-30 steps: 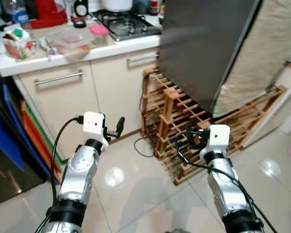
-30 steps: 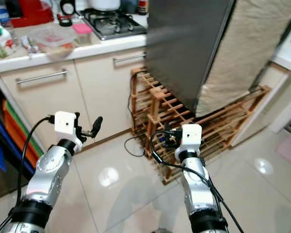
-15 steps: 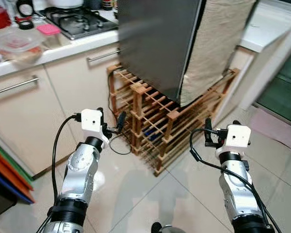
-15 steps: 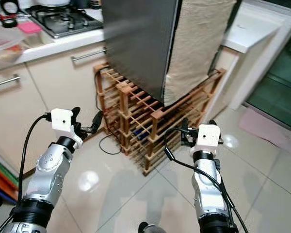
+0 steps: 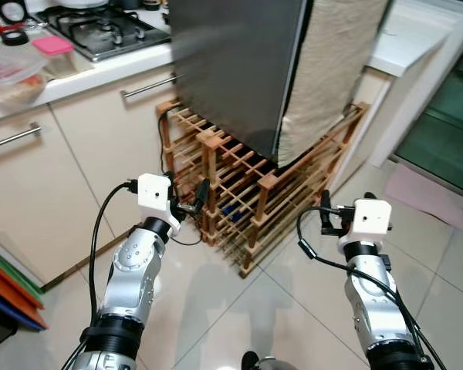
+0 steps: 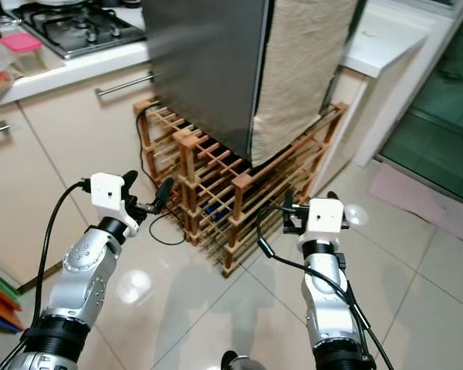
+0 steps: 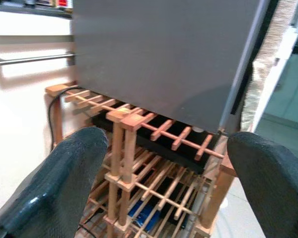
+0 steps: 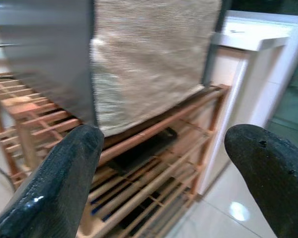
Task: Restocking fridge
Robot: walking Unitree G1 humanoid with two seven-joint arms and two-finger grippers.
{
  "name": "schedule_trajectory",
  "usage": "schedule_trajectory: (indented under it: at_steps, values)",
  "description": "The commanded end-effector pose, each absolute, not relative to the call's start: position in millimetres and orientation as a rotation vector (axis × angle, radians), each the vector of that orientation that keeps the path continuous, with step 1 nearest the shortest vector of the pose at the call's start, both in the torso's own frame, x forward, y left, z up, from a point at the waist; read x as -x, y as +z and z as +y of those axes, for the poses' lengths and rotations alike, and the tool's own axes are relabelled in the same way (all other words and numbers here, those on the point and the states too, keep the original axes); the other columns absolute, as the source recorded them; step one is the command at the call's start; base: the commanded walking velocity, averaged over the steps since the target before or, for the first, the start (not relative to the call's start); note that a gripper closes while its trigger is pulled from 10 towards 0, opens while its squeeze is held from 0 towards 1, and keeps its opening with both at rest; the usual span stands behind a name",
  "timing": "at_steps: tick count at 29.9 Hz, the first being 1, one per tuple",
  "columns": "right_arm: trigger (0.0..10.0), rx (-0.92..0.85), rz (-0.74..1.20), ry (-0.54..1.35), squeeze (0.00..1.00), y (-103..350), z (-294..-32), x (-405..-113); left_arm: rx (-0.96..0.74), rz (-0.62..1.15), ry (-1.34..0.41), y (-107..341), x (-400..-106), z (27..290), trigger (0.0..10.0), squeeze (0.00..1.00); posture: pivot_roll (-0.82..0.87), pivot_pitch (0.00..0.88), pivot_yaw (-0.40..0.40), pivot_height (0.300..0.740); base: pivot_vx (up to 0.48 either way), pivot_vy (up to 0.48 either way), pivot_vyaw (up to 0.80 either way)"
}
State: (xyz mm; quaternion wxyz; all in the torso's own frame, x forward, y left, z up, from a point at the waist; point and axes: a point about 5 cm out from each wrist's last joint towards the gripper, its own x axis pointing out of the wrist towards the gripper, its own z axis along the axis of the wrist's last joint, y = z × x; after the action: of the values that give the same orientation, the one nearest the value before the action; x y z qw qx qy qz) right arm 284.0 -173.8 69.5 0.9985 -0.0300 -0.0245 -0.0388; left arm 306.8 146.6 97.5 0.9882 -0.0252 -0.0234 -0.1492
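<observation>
Compared with the frame half a second before, the head view had swung slightly further to the robot's right: the fridge (image 5: 239, 69) and the wooden rack (image 5: 255, 200) under it sat a little more centrally, and less of the counter showed at the left edge. Both arms held much the same raised posture as before.

The fridge, a dark grey cabinet, stood on the wooden rack directly ahead, with a beige woven cloth (image 5: 332, 69) hanging down its right-hand face. Its door appeared closed, though motion blur on the grey panel made the seam hard to confirm.

The left gripper (image 7: 164, 183) was held forward at rack height, near the rack's left corner post and not touching it. Its two fingers (image 7: 59, 188) stood wide apart with nothing between them. The right gripper (image 8: 164, 183) was held forward off the rack's right end, above the tiled floor (image 5: 293, 308). Its fingers (image 8: 54, 188) were likewise spread and empty.

A black cable (image 5: 167, 127) ran down beside the rack's left side. To the left, the cream cabinet (image 5: 54, 169) carried a counter with a gas hob (image 5: 100, 27), a clear food container (image 5: 11, 69) and a small pink box (image 5: 52, 45). A white ledge (image 5: 409, 38) lay to the right of the fridge.
</observation>
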Motion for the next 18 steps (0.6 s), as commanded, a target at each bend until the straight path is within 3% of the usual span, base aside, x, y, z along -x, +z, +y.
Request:
schedule_trajectory:
  at_steps: [1, 5, 11, 18]
  values:
    - [10.0, 0.059, -0.06, -0.081, 0.0, 73.3, -175.6, -286.6, 0.047, -0.066, -0.326, 102.5, -306.5, 141.1, 10.0, 0.0, 0.03, 0.0, -0.035, 0.74, 0.0, 0.0, 0.0]
    - [10.0, 0.064, -0.061, -0.083, 0.0, 73.9, -176.2, -287.4, 0.043, -0.071, -0.335, 103.1, -306.1, 139.1, 10.0, 0.0, 0.04, 0.0, -0.036, 0.74, 0.0, 0.0, 0.0]
    - [10.0, 0.084, -0.045, -0.09, 0.0, 71.5, -177.7, -288.5, 0.051, -0.11, -0.396, 108.1, -302.9, 133.7, 10.0, 0.0, 0.03, 0.0, -0.038, 0.74, 0.371, 0.0, 0.0]
    - [10.0, 0.075, -0.047, -0.087, 0.0, 71.0, -179.3, -289.1, 0.068, -0.13, -0.43, 111.0, -301.0, 128.0, 10.0, 0.0, 0.03, 0.0, -0.039, 0.74, 0.48, 0.0, -0.66]
